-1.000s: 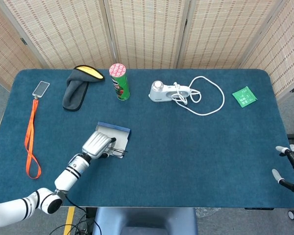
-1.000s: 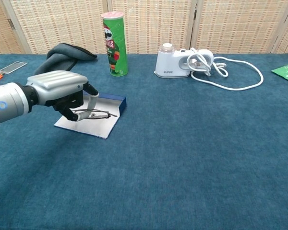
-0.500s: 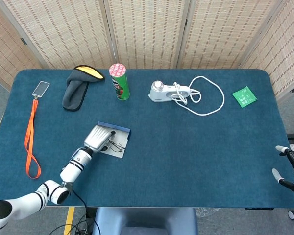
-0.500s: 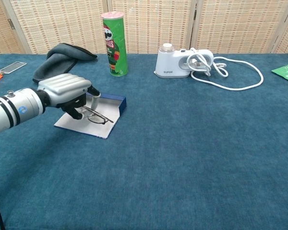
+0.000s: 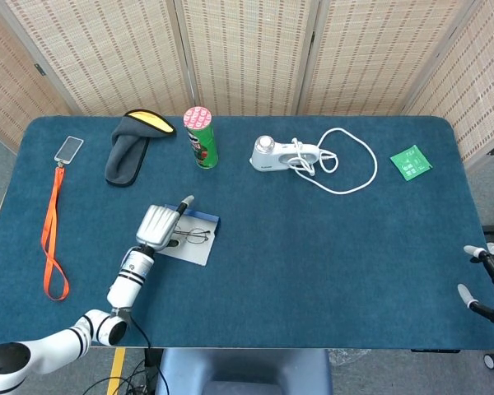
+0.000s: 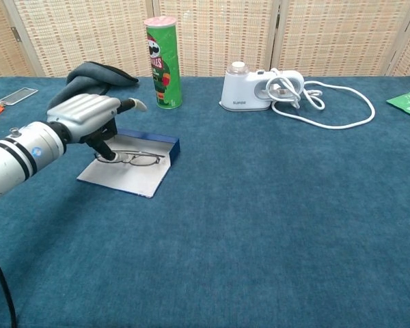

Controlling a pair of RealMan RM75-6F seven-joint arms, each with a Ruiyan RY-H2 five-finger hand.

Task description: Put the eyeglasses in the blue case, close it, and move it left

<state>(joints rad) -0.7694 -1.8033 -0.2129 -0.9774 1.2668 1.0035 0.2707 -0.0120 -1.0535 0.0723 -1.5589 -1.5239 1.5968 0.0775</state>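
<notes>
The blue case [image 5: 191, 249] lies open and flat on the table at front left, its pale lining up; in the chest view the case [image 6: 126, 176] shows a low blue wall at its back. The eyeglasses [image 5: 193, 237] lie inside it near that wall, seen as thin wire frames [image 6: 139, 159]. My left hand [image 5: 158, 226] hovers over the case's left end. In the chest view the left hand [image 6: 87, 117] has a dark fingertip at the left end of the glasses, with one finger stretched out. My right hand [image 5: 487, 280] hangs off the table's right edge, fingers apart, empty.
A green chip can [image 5: 201, 137] and a dark grey pouch [image 5: 129, 146] stand behind the case. A white device with a coiled cable [image 5: 300, 156] sits mid-back, a green packet [image 5: 411, 162] back right, an orange lanyard with a card [image 5: 53, 226] far left.
My left hand has opened and let go of the eyeglasses, which lie flat in the case near its back wall. One finger has stretched out. The right hand has not moved.
</notes>
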